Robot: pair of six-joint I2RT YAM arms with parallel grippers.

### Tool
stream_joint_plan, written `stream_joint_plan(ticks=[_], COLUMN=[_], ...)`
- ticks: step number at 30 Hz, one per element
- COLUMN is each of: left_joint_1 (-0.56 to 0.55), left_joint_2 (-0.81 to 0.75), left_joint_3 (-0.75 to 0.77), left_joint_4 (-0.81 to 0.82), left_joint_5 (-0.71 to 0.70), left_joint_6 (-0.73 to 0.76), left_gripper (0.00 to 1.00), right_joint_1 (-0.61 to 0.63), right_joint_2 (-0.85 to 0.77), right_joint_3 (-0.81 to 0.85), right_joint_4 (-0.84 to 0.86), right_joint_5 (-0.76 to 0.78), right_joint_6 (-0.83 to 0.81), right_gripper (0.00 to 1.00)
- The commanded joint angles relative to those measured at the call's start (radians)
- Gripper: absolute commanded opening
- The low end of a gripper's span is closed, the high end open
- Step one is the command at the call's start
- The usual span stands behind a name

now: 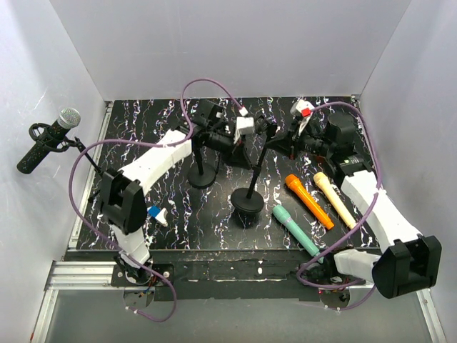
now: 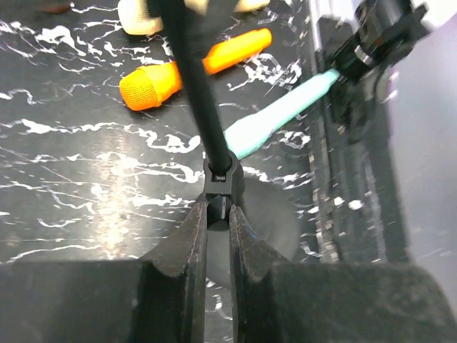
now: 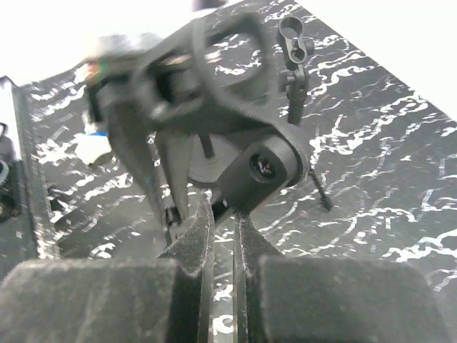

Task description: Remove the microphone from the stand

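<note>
Seen from above, a black marbled worktop (image 1: 214,221) with two robot arms reaching in to a thin black centre stand (image 1: 257,168) on a round base. The left tool (image 2: 218,221) is clenched on this stand's pole at a small collar, one finger on each side. The right tool (image 3: 223,214) has its fingers almost together at the round joint of the stand's empty clip (image 3: 263,166); that view is blurred, so I cannot tell whether it grips. A black microphone (image 1: 44,143) with a silver head sits clipped on a boom arm (image 1: 84,151) beyond the worktop's left edge, well apart from both tools. Three loose microphones lie right of the centre stand: orange (image 1: 308,201), cream (image 1: 333,199) and teal (image 1: 295,229). A second stand (image 1: 203,171) is just left of the first
</note>
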Motion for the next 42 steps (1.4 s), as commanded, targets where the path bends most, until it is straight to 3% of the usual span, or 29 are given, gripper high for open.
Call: stream_joint_plan(ticks=[1,3,6,9,15,21,26,28,32,37,40,42], left_joint_1=[0.128,0.139,0.139,0.139,0.139,0.139,0.139,0.139,0.139,0.139,0.139,0.139], left_joint_2=[0.203,0.272,0.24,0.24,0.217,0.209,0.186,0.18,0.183,0.185,0.182,0.185], left_joint_3=[0.2,0.285,0.267,0.285,0.259,0.26,0.251,0.248,0.244,0.243,0.242,0.244], left_joint_4=[-0.159,-0.236,-0.152,-0.168,-0.136,-0.13,-0.121,-0.115,-0.107,-0.103,-0.106,-0.106], left_joint_5=[0.178,0.251,0.239,0.229,0.234,0.237,0.216,0.212,0.226,0.235,0.234,0.234], left_joint_6=[-0.367,-0.431,-0.473,-0.465,-0.435,-0.395,-0.376,-0.373,-0.375,-0.375,-0.378,-0.387], left_gripper=[0.0,0.0,0.0,0.0,0.0,0.0,0.0,0.0,0.0,0.0,0.0,0.0], right_joint_1=[0.053,0.064,0.072,0.072,0.062,-0.022,-0.031,-0.031,-0.027,-0.019,-0.019,-0.019], right_joint_2=[-0.087,-0.097,-0.104,-0.098,-0.046,0.063,0.089,0.104,0.181,0.268,0.288,0.29], right_joint_3=[-0.016,-0.015,-0.01,-0.012,-0.015,0.017,0.056,0.056,0.091,0.157,0.171,0.172], right_joint_4=[-0.029,-0.042,-0.046,-0.046,-0.009,0.045,0.001,0.025,0.095,0.122,0.152,0.172], right_joint_5=[-0.229,-0.228,-0.212,-0.194,-0.088,-0.056,-0.033,-0.042,-0.088,-0.037,-0.046,-0.072], right_joint_6=[-0.259,-0.299,-0.326,-0.306,-0.131,0.164,0.155,0.17,0.236,0.26,0.259,0.259], right_gripper=[0.01,0.01,0.01,0.01,0.01,0.37,0.41,0.47,0.76,0.73,0.61,0.48])
